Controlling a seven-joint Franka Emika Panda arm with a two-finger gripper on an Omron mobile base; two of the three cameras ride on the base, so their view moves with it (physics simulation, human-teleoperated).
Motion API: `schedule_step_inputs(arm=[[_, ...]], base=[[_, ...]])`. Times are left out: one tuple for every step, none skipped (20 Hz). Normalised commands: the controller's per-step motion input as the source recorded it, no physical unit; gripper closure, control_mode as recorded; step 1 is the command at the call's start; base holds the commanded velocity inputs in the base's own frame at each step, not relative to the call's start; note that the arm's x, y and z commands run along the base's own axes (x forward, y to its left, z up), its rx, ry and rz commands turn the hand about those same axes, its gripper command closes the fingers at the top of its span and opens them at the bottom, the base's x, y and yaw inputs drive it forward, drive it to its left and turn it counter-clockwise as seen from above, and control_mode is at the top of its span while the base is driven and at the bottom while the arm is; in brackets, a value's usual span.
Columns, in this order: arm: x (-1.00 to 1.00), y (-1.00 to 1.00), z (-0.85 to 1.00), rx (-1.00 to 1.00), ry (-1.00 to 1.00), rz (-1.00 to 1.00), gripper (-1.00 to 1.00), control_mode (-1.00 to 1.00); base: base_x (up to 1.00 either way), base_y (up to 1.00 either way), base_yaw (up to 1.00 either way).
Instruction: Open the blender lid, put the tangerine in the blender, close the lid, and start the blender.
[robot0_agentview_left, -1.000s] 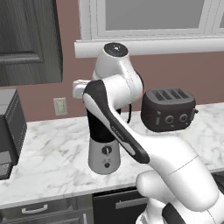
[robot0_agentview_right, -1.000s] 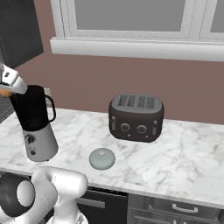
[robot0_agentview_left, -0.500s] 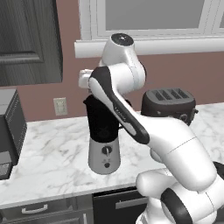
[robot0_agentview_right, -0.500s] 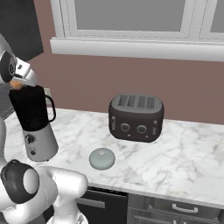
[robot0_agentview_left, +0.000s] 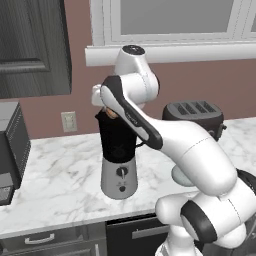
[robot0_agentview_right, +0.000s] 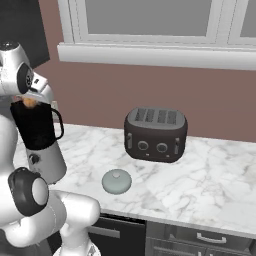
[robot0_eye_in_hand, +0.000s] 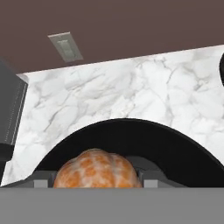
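Tangerine (robot0_eye_in_hand: 97, 169): small, round, mottled orange, segmented skin; clamped in gripper (robot0_eye_in_hand: 97, 181) over open black blender (robot0_agentview_left: 118, 150) jar.

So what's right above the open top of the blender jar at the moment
The tangerine sits between the jaws of the gripper, directly over the open mouth of the blender. The jar's interior looks dark; its bottom can't be made out. The blender lid lies on the counter.

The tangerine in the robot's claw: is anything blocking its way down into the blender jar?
Nothing visible does. The gripper holds the tangerine right over the open mouth of the blender. The blender lid lies off to the side on the counter, in front of the toaster.
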Motion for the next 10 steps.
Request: schedule_step_inputs(arm=[[0.17, -0.04, -0.54, 0.00, 0.08, 0.00, 1.00, -1.00], [0.23, 0.00, -0.48, 0.00, 0.09, 0.00, 1.00, -1.00], [0.24, 0.00, -0.48, 0.00, 0.09, 0.00, 1.00, -1.00], [0.26, 0.00, -0.41, 0.00, 0.09, 0.00, 1.00, -1.00], [0.27, 0.00, -0.42, 0.00, 0.10, 0.00, 1.00, -1.00], [0.25, 0.00, -0.41, 0.00, 0.10, 0.00, 1.00, -1.00], [0.29, 0.00, -0.41, 0.00, 0.11, 0.00, 1.00, -1.00], [0.29, 0.00, -0.47, 0.00, 0.12, 0.00, 1.00, -1.00], [0.27, 0.00, -0.51, 0.00, 0.13, 0.00, 1.00, -1.00], [0.28, 0.00, -0.54, 0.00, 0.13, 0.00, 1.00, -1.00]], base=[[0.00, 0.00, 0.00], [0.00, 0.00, 0.00], [0.00, 0.00, 0.00], [0.00, 0.00, 0.00], [0.00, 0.00, 0.00], [0.00, 0.00, 0.00], [0.00, 0.00, 0.00], [0.00, 0.00, 0.00], [0.00, 0.00, 0.00], [0.00, 0.00, 0.00]])
